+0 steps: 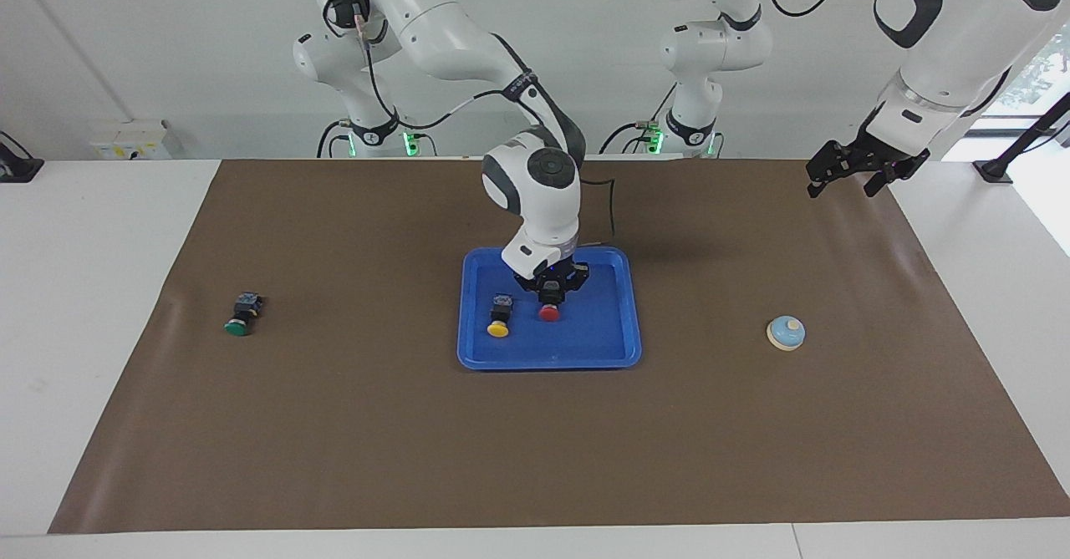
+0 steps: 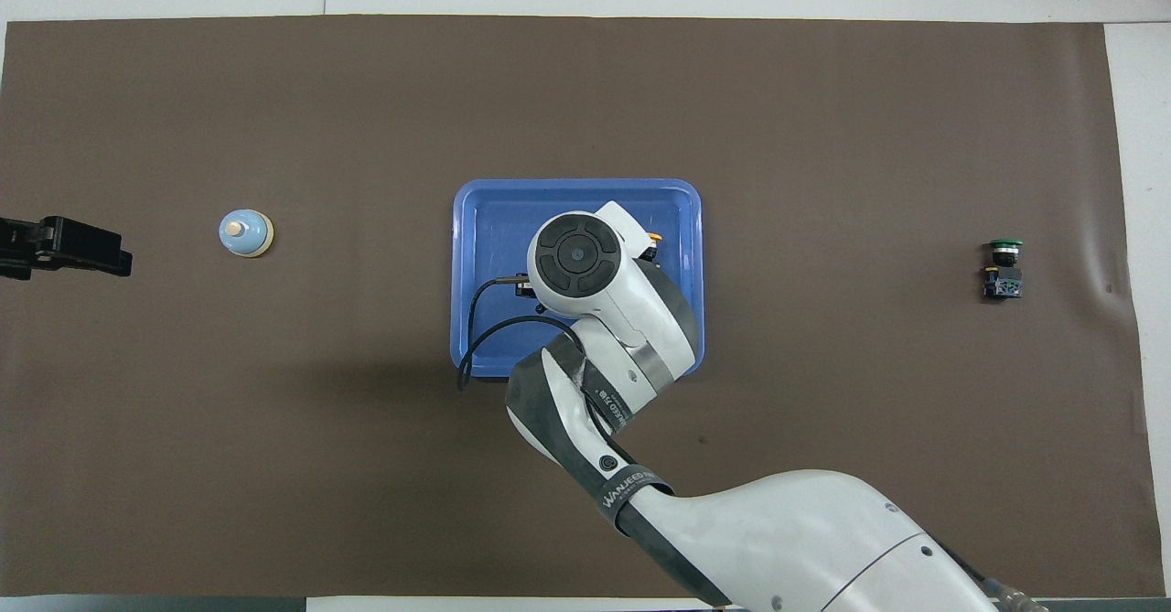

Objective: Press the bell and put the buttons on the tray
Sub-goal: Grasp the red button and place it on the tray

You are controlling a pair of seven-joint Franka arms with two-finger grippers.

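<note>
The blue tray [image 1: 603, 335] lies mid-table, also seen from overhead [image 2: 494, 219]. A yellow button [image 1: 499, 322] lies in it. Beside that one, toward the left arm's end, my right gripper [image 1: 550, 295] is shut on the red button [image 1: 549, 312], low inside the tray; from overhead the wrist hides the red one and part of the yellow one. The green button [image 1: 239, 318] [image 2: 1004, 264] lies on the mat near the right arm's end. The light-blue bell [image 1: 786, 332] [image 2: 245, 232] sits near the left arm's end. My left gripper [image 1: 840, 190] [image 2: 91, 251] waits open, raised over the mat's edge.
A brown mat [image 1: 535, 442] covers the table, with white table surface around it. The right arm's elbow and cable hang over the tray's side nearer the robots.
</note>
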